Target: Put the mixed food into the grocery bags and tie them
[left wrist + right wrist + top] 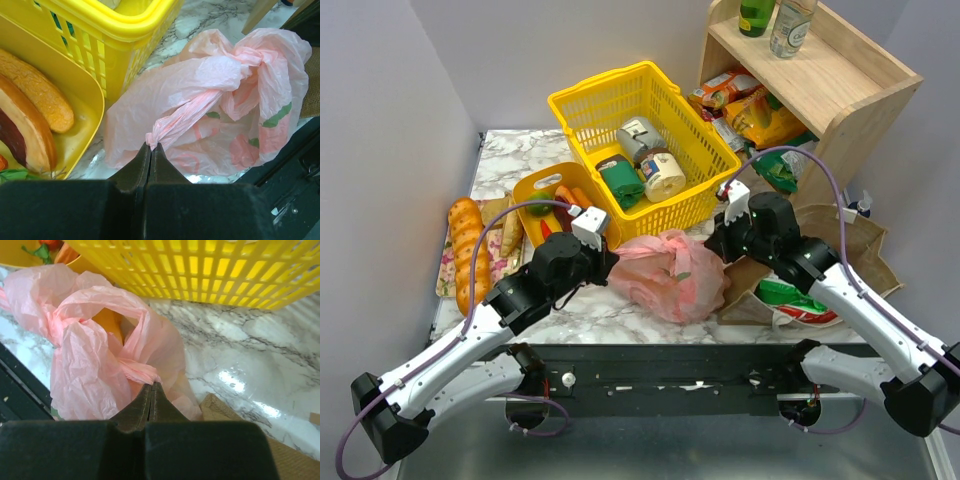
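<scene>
L gripper (151, 146) jaws fully closed, nipping the tip of a twisted handle strand (185, 112) of the thin translucent pink plastic bag (670, 275). R gripper (151, 385) same, closed on the opposite strand (137, 371). Bag sits on the white marble table (520, 160) btwn both arms, just beside the front wall of the yellow plastic mesh basket (692, 205). Handling, my read: film is light, limp, slippery and tears easily. The twisted ends are the only firm hold, so pull gently or they slip out. Knot looks part-formed at top, can't confirm it's cinched. Contents mostly hidden: something orange shows thru the mouth, rest unreadable. Green-and-white crisp packet (800, 300) w/ red logo lies at the mouth of the brown burlap bag (865, 250) on the R, partly behind the R arm; how far in is unclear.
</scene>
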You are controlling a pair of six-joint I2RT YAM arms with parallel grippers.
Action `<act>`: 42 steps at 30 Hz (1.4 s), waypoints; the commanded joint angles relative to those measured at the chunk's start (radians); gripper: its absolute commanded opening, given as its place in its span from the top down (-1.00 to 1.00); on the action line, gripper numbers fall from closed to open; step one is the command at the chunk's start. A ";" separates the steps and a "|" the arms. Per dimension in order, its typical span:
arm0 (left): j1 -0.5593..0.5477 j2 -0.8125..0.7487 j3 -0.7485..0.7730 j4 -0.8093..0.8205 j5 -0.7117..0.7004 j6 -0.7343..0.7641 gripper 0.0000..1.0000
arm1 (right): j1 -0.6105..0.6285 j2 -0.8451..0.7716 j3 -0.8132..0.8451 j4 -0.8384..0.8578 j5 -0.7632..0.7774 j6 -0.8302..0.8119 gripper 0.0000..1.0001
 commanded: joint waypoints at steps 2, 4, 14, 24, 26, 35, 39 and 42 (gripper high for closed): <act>0.019 -0.026 -0.020 -0.065 -0.068 0.046 1.00 | -0.015 -0.062 -0.031 0.023 0.254 -0.032 0.99; 0.021 -0.023 -0.018 -0.062 -0.061 0.058 1.00 | -0.015 -0.086 -0.050 0.056 0.271 -0.030 0.99; 0.019 -0.011 0.005 -0.105 -0.111 0.072 1.00 | -0.015 -0.054 -0.076 0.070 0.441 -0.036 0.99; 0.021 -0.042 0.005 -0.145 -0.159 0.089 1.00 | -0.015 -0.002 -0.070 0.096 0.540 -0.041 0.99; 0.021 -0.049 0.006 -0.148 -0.177 0.089 1.00 | -0.015 0.021 -0.072 0.098 0.564 -0.039 0.99; 0.021 -0.120 -0.014 -0.163 -0.266 0.072 1.00 | -0.015 0.081 -0.068 0.098 0.713 -0.039 0.99; 0.021 -0.141 -0.020 -0.171 -0.289 0.060 1.00 | -0.016 0.097 -0.064 0.096 0.744 -0.039 0.99; 0.019 -0.151 -0.023 -0.174 -0.301 0.052 1.00 | -0.016 0.107 -0.065 0.096 0.751 -0.039 0.99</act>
